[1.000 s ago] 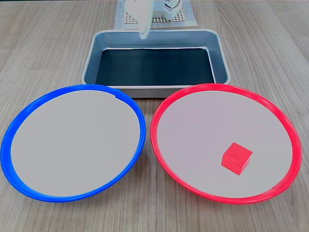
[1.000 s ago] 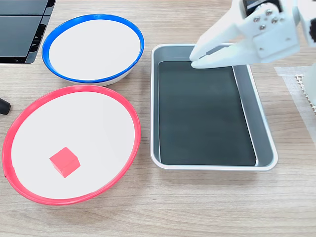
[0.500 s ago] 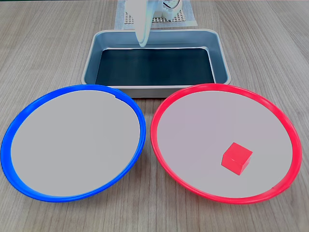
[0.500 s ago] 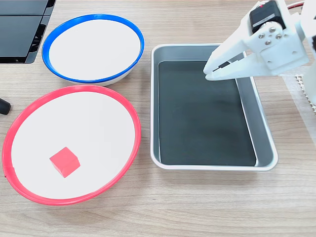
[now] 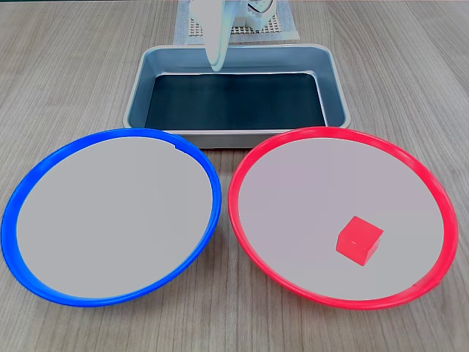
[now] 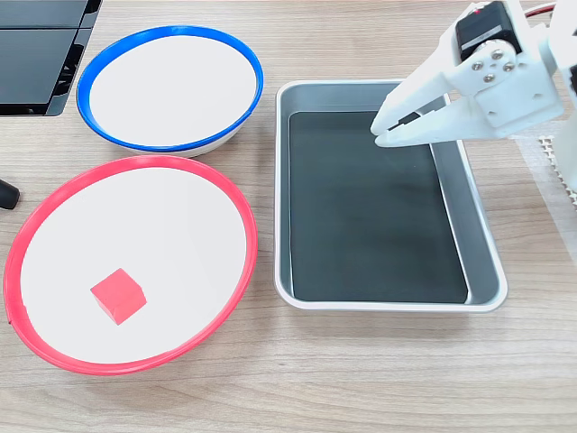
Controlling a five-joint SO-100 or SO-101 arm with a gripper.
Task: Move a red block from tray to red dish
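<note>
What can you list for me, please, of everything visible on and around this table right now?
red block: one, bright red, lying in the red dish, off-centre.
red dish: one, red rim with pale centre, beside the tray.
blue dish: one, blue rim with pale centre, beside the red dish, nothing in it.
tray: one, silver-grey with dark bottom, nothing in it.
mesh mat: one, pale, behind the tray under the arm's base.
dark panel: one, black, at the table edge near the blue dish.
table: one, light wood grain.
hand: one, white, fingers together, holding nothing, above the tray's far end.
</note>
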